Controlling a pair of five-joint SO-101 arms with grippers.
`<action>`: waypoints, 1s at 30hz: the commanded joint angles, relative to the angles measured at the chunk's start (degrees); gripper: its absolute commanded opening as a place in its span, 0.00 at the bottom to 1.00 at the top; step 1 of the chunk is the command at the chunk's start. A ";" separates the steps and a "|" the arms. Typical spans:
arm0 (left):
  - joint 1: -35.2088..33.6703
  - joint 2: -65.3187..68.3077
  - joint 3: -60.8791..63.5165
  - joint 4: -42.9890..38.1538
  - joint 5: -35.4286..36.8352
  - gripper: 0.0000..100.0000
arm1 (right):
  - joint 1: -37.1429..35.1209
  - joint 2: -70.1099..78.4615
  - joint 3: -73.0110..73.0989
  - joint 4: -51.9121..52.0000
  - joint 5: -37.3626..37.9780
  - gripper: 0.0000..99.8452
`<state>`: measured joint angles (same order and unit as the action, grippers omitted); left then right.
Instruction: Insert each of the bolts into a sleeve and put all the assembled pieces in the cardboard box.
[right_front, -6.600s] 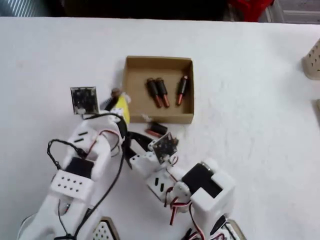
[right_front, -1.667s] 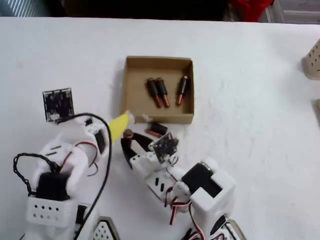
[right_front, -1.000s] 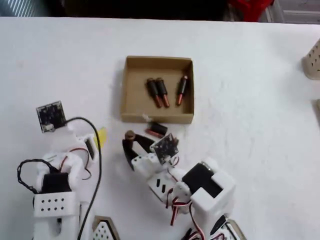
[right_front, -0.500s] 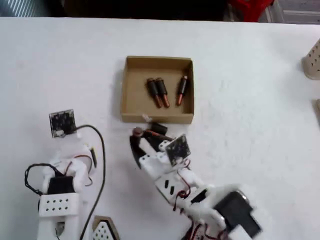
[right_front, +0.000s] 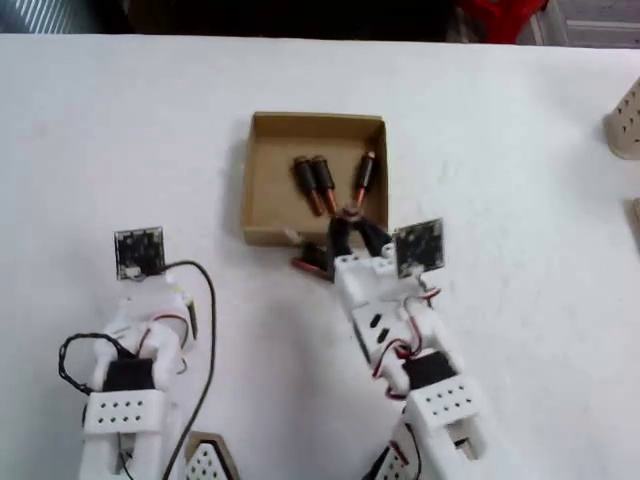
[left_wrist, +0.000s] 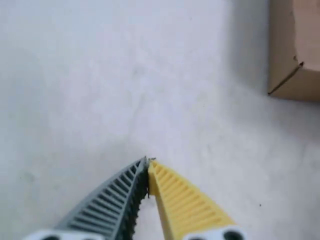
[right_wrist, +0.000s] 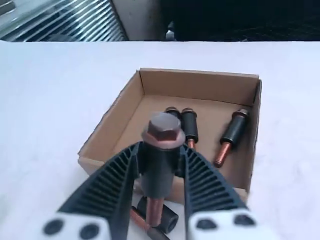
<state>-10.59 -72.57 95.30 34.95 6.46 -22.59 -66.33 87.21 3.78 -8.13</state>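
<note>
The cardboard box (right_front: 262, 180) sits mid-table with three assembled bolt-and-sleeve pieces lying inside: two side by side (right_front: 314, 184) and one apart (right_front: 364, 178). My right gripper (right_front: 351, 222) hovers over the box's front wall, shut on a fourth bolt in its black sleeve (right_wrist: 161, 150), held upright with the hex head on top. In the right wrist view the gripper (right_wrist: 161, 156) is just short of the box (right_wrist: 110, 130). Another black-and-copper piece (right_front: 313, 260) lies on the table outside the front wall, beneath the gripper (right_wrist: 159, 218). My left gripper (left_wrist: 148, 165) is shut on nothing, low over bare table left of the box corner (left_wrist: 295, 55).
A beige object (right_front: 625, 120) stands at the table's right edge. The left arm (right_front: 135, 340) rests at the front left, well away from the box. White tabletop lies open to the left and right of the box.
The right arm has swung right and forward, carrying the assembled piece from beside the loose piece to the box's front wall. The left arm has drawn back toward its base.
</note>
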 joint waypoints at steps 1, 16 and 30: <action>1.01 -0.66 -0.26 -1.32 -0.53 0.02 | -0.66 -10.51 -6.24 19.74 -0.09 0.02; 0.75 -0.66 -0.26 -0.35 -0.53 0.02 | -0.84 -13.85 -20.31 38.29 7.47 0.02; 0.75 -0.66 -0.35 -0.35 -0.53 0.02 | -0.84 2.15 -48.53 54.81 7.65 0.02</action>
<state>-10.33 -72.57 95.30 34.95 6.46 -23.12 -70.64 49.67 55.74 -1.27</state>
